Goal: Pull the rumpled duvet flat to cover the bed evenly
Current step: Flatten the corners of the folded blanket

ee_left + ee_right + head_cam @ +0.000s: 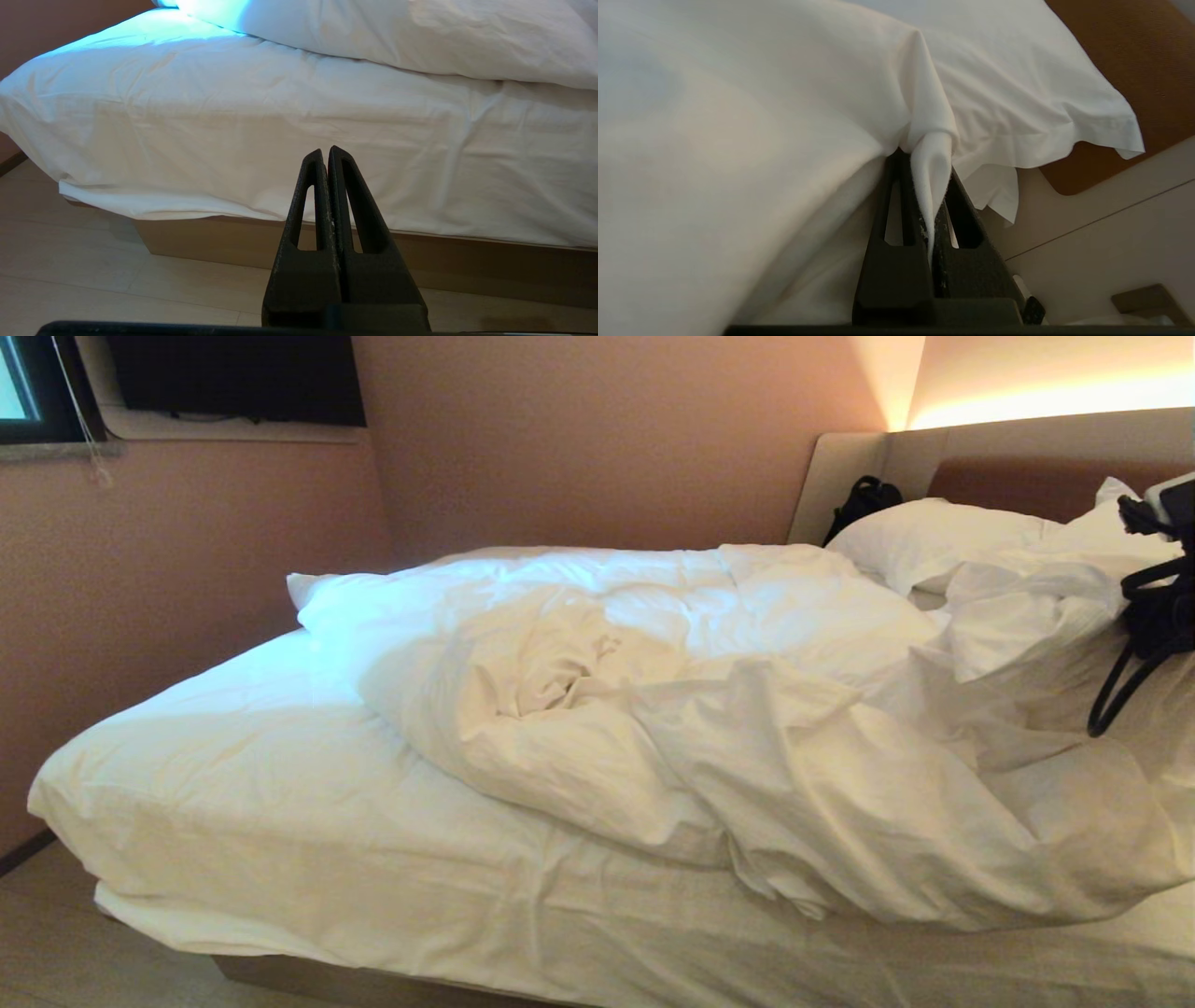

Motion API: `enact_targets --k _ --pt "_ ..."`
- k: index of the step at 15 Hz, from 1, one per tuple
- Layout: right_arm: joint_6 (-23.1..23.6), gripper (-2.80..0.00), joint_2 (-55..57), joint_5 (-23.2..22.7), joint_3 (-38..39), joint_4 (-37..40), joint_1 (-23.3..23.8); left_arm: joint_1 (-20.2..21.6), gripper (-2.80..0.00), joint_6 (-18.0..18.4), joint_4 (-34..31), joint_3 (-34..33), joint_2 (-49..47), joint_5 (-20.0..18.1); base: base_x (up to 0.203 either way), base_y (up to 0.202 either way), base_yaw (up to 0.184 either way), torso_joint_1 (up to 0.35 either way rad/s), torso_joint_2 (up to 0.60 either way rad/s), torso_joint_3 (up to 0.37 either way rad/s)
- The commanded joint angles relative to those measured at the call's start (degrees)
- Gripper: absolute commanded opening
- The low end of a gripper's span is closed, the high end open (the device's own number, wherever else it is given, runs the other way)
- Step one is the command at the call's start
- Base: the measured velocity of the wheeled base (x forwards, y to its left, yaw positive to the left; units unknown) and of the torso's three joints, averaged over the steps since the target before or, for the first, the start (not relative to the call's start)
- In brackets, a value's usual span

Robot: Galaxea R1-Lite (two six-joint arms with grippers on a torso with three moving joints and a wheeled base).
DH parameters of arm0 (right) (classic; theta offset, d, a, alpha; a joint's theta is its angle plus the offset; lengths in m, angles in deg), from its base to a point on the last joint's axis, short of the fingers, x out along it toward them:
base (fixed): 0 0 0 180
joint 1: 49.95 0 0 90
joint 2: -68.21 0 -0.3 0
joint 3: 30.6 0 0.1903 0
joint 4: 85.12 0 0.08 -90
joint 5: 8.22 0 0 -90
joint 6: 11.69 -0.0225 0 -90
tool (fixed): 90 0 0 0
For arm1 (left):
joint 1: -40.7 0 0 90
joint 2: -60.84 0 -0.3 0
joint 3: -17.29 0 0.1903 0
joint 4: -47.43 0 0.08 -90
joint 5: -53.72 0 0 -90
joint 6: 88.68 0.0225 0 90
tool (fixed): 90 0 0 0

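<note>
Your right pincer (pixel 931 205) is clamped on a pinch of the duvet (pixel 653 709), at the right edge of the frame near the pillows (pixel 934 537). The duvet lies bunched across the middle and right of the bed (pixel 233 821), leaving the sheet bare at lower left. Pull slowly and keep the fold deep between the fingers, or the thin pinch may slip. Your left pincer (pixel 325 154) is shut and empty, low beside the bed.

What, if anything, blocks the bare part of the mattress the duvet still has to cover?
Nothing visible does. The right gripper is shut on a fold of the duvet, bunched toward the headboard end; the uncovered sheet lies bare.
</note>
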Motion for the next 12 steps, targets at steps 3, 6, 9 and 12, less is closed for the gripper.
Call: enact_targets --k 3,6,9,12 --pt "0.54 -2.8 -6.76 -6.18 1.72 2.93 -0.14 0.06 -2.8 0.02 0.0 -0.01 0.02 -0.04 0.0 0.0 0.0 0.0 0.0 0.0" --pt "-1.36 -2.8 -12.97 -13.39 1.57 13.25 -0.26 -0.01 -2.8 0.02 0.0 0.06 0.02 -0.04 0.0 0.0 0.0 0.0 0.0 0.0" --pt "-2.62 -2.8 -18.49 -21.86 1.57 20.05 -0.17 0.02 -2.8 0.02 0.0 -0.01 0.02 0.01 0.0 0.0 0.0 0.0 0.0 0.0" --pt "-3.94 -2.8 -21.42 -23.12 2.04 22.8 1.61 0.0 -2.8 0.02 0.0 -0.01 0.02 0.0 0.0 0.0 0.0 0.0 0.0 0.0"
